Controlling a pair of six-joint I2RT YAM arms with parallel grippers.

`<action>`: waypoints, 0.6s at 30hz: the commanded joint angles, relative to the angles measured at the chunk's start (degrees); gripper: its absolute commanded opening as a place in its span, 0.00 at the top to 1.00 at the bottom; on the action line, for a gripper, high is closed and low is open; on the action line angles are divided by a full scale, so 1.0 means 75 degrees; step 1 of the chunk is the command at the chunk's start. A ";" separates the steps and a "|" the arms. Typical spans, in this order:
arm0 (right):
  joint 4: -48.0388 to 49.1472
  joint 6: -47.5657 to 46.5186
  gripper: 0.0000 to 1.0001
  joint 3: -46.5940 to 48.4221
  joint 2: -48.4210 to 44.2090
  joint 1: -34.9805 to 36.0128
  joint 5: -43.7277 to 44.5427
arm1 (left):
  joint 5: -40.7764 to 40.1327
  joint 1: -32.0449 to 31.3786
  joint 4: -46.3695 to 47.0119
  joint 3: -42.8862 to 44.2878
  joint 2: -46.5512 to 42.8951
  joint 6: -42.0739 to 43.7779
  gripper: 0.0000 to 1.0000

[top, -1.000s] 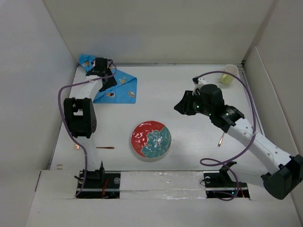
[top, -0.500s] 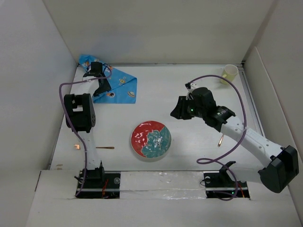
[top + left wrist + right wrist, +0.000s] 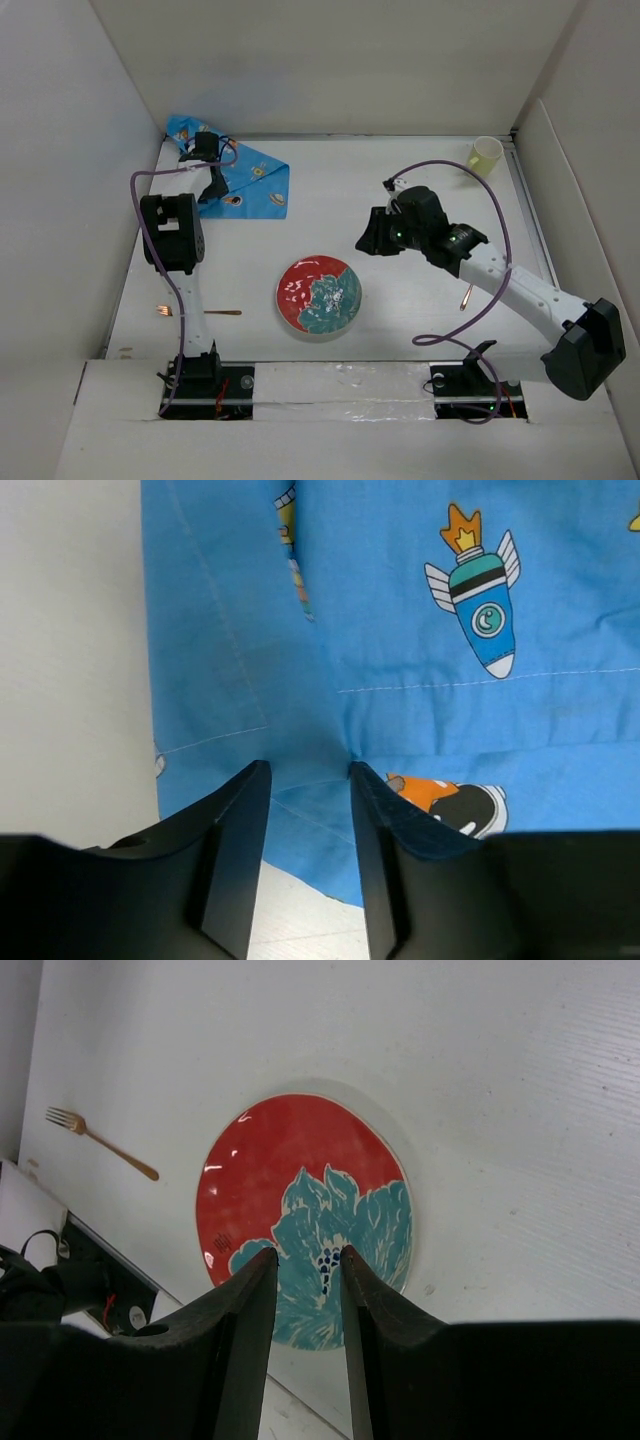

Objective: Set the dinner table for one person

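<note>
The dinner table (image 3: 400,190) is the white surface with low side walls. A red and teal flower plate (image 3: 319,296) lies near its front middle. A gold fork (image 3: 198,312) lies left of the plate, and a gold utensil (image 3: 467,294) lies to its right. My left gripper (image 3: 212,187) is open, low over the blue cartoon-print cloth (image 3: 250,182) at the back left. In the left wrist view the gripper (image 3: 308,768) stands over the cloth's (image 3: 420,630) near edge. My right gripper (image 3: 366,242) is open and empty, above the table right of the plate. The right wrist view (image 3: 308,1252) shows the plate (image 3: 270,1170) and fork (image 3: 100,1142) below.
A pale yellow cup (image 3: 485,155) stands in the back right corner. White walls enclose the table on the left, back and right. Purple cables loop off both arms. The arm bases sit at the near edge.
My right arm has swung left, bringing its gripper closer to the plate. My left gripper has shifted slightly over the blue cloth. The plate, fork, cup and utensil have not moved.
</note>
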 commanded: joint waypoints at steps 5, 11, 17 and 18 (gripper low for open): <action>0.0385 -0.0071 0.64 0.0051 0.0052 0.0054 -0.0032 | -0.0290 0.0032 -0.0125 0.0378 0.0215 0.0077 0.69; 0.0653 -0.0060 0.62 0.0098 0.0333 0.0054 -0.0009 | -0.0453 0.0032 -0.0066 0.0367 -0.0064 -0.0039 1.00; 0.0947 -0.0024 0.60 0.0449 0.1293 0.0124 -0.0079 | -0.0443 0.0032 0.0413 -0.0018 -0.1442 -0.0215 1.00; 0.0948 -0.0024 0.60 0.0450 0.1295 0.0124 -0.0079 | -0.0442 0.0032 0.0495 -0.0124 -0.1448 -0.0250 1.00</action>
